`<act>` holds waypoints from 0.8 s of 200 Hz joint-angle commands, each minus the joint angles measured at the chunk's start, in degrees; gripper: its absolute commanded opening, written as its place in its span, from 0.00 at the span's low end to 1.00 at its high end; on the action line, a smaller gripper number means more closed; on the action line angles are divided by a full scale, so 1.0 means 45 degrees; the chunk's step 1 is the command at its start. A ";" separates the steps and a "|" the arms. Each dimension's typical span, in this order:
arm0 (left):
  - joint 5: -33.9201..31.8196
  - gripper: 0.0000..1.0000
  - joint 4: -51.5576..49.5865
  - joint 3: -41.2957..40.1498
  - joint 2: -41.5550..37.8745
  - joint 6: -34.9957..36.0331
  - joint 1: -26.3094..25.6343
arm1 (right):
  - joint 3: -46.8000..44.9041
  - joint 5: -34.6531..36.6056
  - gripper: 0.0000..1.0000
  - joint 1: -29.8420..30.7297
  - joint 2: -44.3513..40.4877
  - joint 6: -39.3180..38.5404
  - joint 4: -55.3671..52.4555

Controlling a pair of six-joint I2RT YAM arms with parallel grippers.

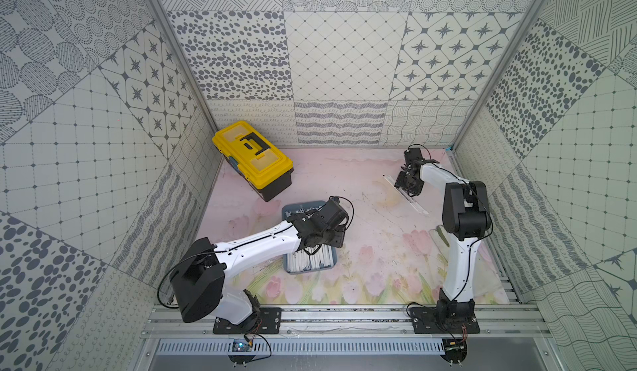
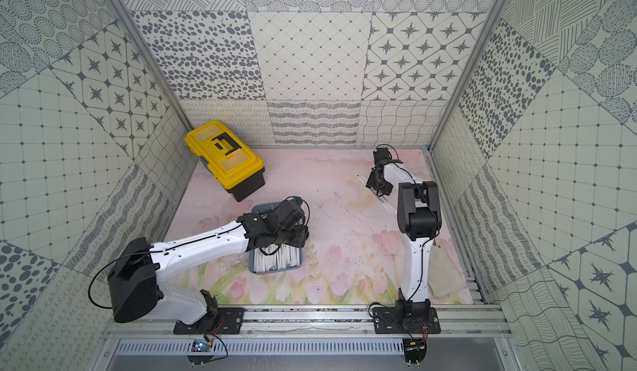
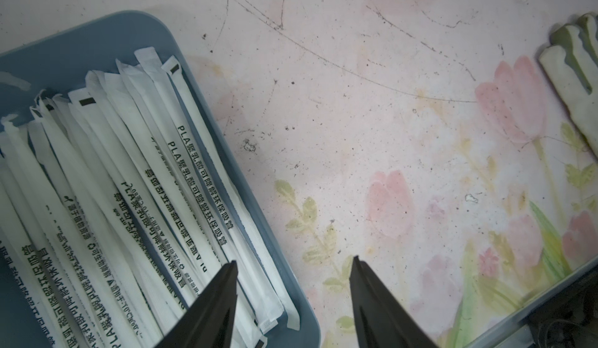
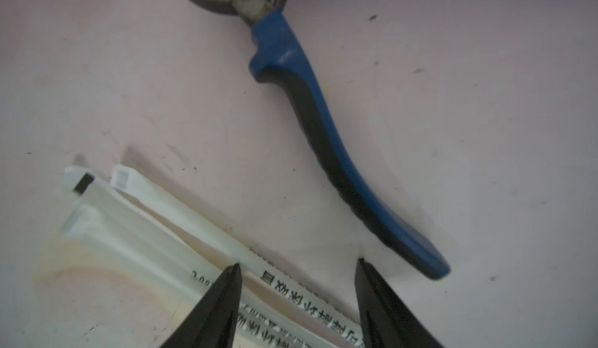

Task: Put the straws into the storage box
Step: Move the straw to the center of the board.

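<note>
– Nearest the arm bases, what's on the desk (image 1: 372, 248)?
– Shallow blue-grey plastic storage box (image 3: 81, 42), rounded corners, low rim, left of centre. It's packed with white paper-wrapped straws (image 3: 145, 184) with dark print, lying roughly lengthwise.
– And the left hand (image 3: 294, 260)?
– It hangs over the box, and the arm crosses the box's middle in both top views. Fingers are wide apart with nothing between them. One fingertip is over the straws, the other over bare desk past the rim.
– Anything beside it?
– Pale glove-like item with green edging (image 3: 579, 103) lies off toward the right arm, well apart from the box.
– Farther back?
– Right hand (image 4: 297, 261) sits low over a few loose straws (image 4: 155, 226) lying flat on the desk, far right side, well apart from the box. Fingers are spread and not clamping. One straw runs between them and the rest lie under one fingertip. Can't tell if there's contact.
– Other tools there?
– Metal pliers with blue-and-black handles (image 4: 323, 142) just beyond those straws, near but not touching. They show in the right wrist view only.
– Back left?
– Yellow plastic toolbox (image 1: 251, 155) with black handle and base, lid down, close to the back wall.
</note>
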 commanded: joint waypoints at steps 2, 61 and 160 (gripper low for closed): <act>-0.0552 0.60 -0.0137 0.0038 -0.0253 0.0073 -0.0022 | -0.0589 -0.1172 0.60 0.0103 -0.0306 0.0352 0.0250; -0.0741 0.61 -0.0293 -0.0340 -0.0751 0.0054 0.0349 | -0.4510 -0.0897 0.53 0.2144 -0.3129 0.1534 0.1521; -0.0339 0.61 -0.0096 -0.0841 -0.1134 0.0071 0.1189 | -0.5960 0.0548 0.48 0.6823 -0.5524 0.1654 -0.0272</act>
